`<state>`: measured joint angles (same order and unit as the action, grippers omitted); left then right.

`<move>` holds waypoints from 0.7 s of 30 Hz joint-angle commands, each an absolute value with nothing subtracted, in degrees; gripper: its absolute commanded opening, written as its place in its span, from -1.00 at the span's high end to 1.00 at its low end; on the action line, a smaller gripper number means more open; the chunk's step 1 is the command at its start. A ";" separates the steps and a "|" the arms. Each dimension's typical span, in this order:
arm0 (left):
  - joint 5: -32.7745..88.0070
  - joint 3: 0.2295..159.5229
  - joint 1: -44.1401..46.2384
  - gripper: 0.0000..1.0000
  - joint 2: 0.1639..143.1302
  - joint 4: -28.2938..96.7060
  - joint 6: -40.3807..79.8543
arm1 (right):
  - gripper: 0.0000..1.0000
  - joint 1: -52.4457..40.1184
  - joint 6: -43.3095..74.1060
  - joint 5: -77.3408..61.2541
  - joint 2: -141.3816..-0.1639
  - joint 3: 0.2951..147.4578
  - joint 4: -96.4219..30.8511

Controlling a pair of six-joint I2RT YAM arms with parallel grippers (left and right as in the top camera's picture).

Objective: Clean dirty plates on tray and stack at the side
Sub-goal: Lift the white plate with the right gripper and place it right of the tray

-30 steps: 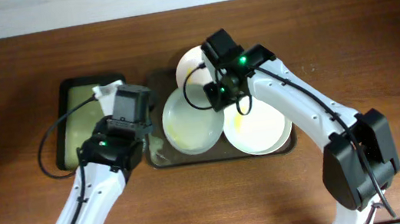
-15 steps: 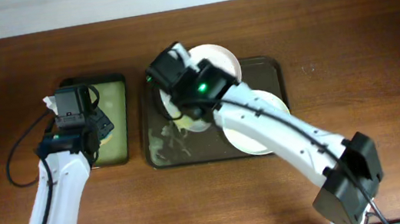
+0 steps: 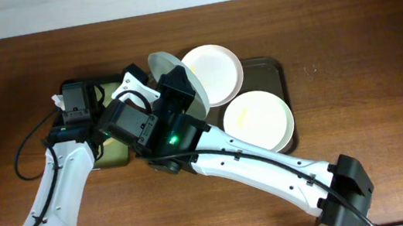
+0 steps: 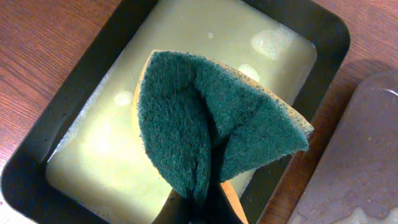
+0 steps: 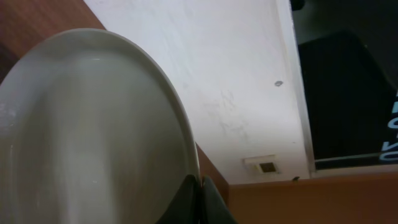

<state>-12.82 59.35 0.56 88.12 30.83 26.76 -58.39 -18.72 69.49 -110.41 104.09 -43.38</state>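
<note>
two plates [image 3: 212,75] [image 3: 258,119] in tray [image 3: 263,74]; right end effector [image 5: 200,193] grips a third [image 5: 87,137], left one [image 4: 199,208] grips sponge [image 4: 211,130] over black tray [image 4: 76,93].

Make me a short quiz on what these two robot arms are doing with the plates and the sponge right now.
1. True or false: the left gripper holds a green scouring sponge over the small black tray of yellowish liquid.
2. How many plates rest on the brown tray? A) one B) two C) three
3. Fill in: the right gripper grips the third plate by its ____.

Key: 1 true; 2 B; 3 rim.
</note>
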 commanded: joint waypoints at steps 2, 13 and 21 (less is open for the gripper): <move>-12.67 59.18 0.30 1.00 88.36 30.92 26.00 | 0.92 -58.43 -19.46 72.69 -108.77 105.45 -43.18; -12.82 59.18 0.30 1.00 88.36 31.75 26.00 | 0.92 -39.18 0.30 2.50 -109.12 105.43 -57.08; -12.82 59.18 0.30 1.00 88.36 32.42 26.00 | 0.92 -12.78 0.23 -25.04 -109.14 105.43 -62.43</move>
